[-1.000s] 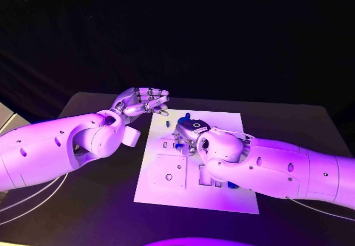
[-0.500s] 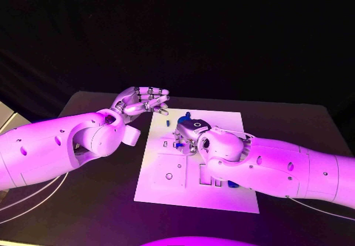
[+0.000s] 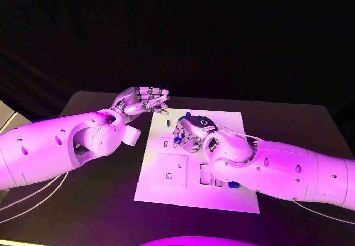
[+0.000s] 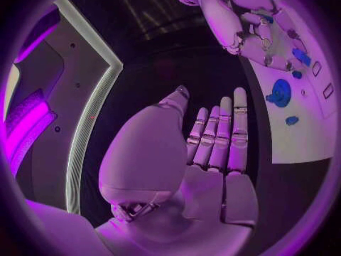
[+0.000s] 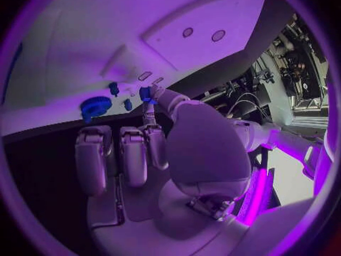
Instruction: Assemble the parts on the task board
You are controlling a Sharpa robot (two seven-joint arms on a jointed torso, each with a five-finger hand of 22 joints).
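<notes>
The white task board (image 3: 194, 196) lies in the middle of the black table. My right hand (image 3: 192, 131) hovers low over the board's far half, fingers pointing down. In the right wrist view its thumb and a fingertip pinch a small blue part (image 5: 145, 93). A round blue part (image 5: 94, 107) and two small blue parts (image 5: 113, 88) sit on the board (image 5: 85, 51) beyond the fingers. My left hand (image 3: 140, 102) is raised beside the board's far left corner, palm open, fingers (image 4: 220, 133) straight and holding nothing. The left wrist view shows the round blue part (image 4: 278, 92).
A white square plate (image 3: 170, 171) and rectangular slots (image 3: 207, 174) take up the board's near half. One blue part (image 3: 233, 184) lies by my right forearm. A small blue part (image 3: 168, 123) sits near the board's far left edge. Bare table surrounds the board.
My right hand has shifted a little toward the far end of the board and turned slightly. The left hand has stayed where it was.
</notes>
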